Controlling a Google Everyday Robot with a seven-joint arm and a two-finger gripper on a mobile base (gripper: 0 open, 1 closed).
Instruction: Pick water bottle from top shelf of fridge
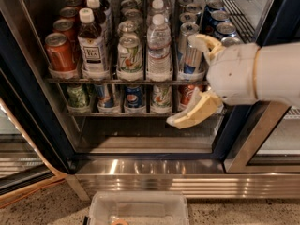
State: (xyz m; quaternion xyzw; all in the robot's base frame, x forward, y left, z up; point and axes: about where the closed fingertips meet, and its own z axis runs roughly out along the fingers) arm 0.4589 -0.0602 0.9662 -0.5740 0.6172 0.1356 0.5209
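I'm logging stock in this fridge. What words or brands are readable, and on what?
"TEA": white label of the dark bottle.
Pepsi globe logo: the blue can on the lower rack.
Label of the water bottle: too blurred.
Print on the red can: unreadable.
The gripper, open, right of the water bottle: no text.

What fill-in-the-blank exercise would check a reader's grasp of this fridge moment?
1. The water bottle stands at the front of the top shelf, closed with a white ____.
2. Between it and the tea bottle stands one green-and-white ____.
3. The gripper hangs to the picture's right of the water bottle, its fingers ____, holding nothing.
Missing words: cap; can; open.
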